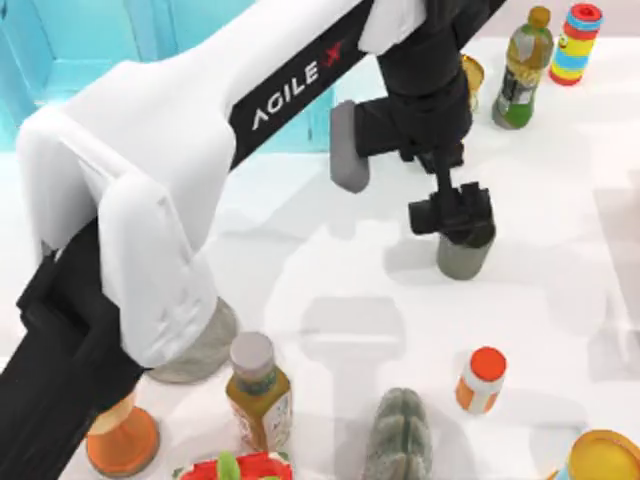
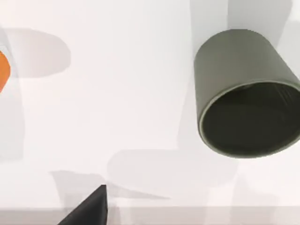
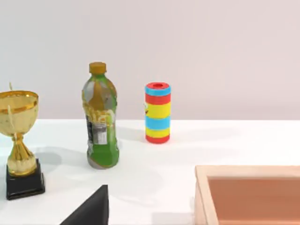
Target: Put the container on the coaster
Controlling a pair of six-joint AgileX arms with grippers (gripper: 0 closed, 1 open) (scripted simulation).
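The left gripper (image 1: 455, 212) hangs directly over the container (image 1: 463, 256) at three o'clock of table centre; its fingers do not grip it yet. Approach step; next it must carry the container to the coaster (image 1: 205, 345) at eight o'clock.

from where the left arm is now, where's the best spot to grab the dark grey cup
Grip the dark grey cup across its upper wall just below the rim, coming straight down. It stands upright, a plain handleless cylinder with an open mouth, so opposite sides suit two fingers. The left gripper is right above it. The bare table around it probably leaves room.
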